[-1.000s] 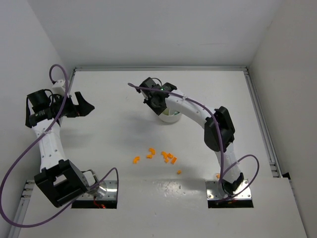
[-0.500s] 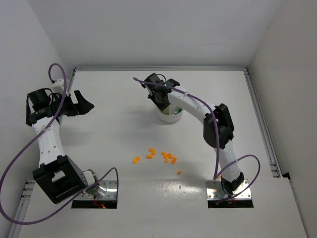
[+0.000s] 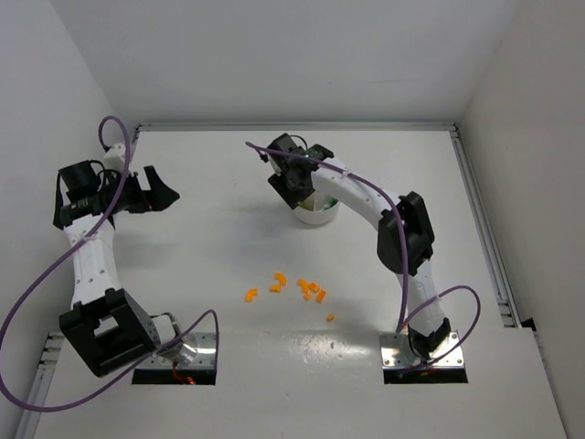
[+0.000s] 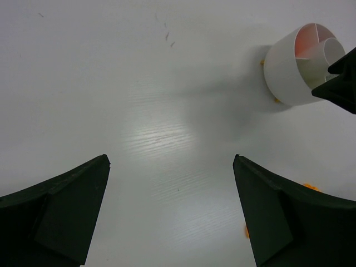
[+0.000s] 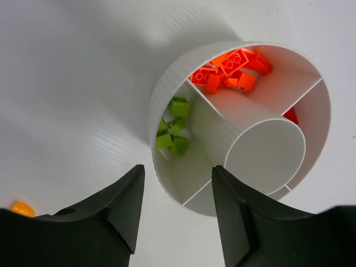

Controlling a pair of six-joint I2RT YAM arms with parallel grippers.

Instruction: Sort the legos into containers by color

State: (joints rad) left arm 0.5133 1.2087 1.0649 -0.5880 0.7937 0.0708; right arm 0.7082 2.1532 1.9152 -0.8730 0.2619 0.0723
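Right wrist view: jaws parted over the green wedge

Empty, the right jaws stand apart just above the dish [image 5: 167,83], over the wedge holding green legos [image 5: 172,130], a pose fit for dropping a brick there. Orange legos [image 5: 231,69] fill the next wedge, and the centre cup [image 5: 267,156] crowds both. Loose orange ones [image 3: 297,288] lie on the tabletop [image 3: 201,247], on the bases' side of the dish. Also empty, the left jaws gape wide, well left of the dish.

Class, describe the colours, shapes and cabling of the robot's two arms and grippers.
The left arm and right arm have white links, black joints and a looping purple cable each. The left gripper and right gripper have matte black wedge-shaped fingers.
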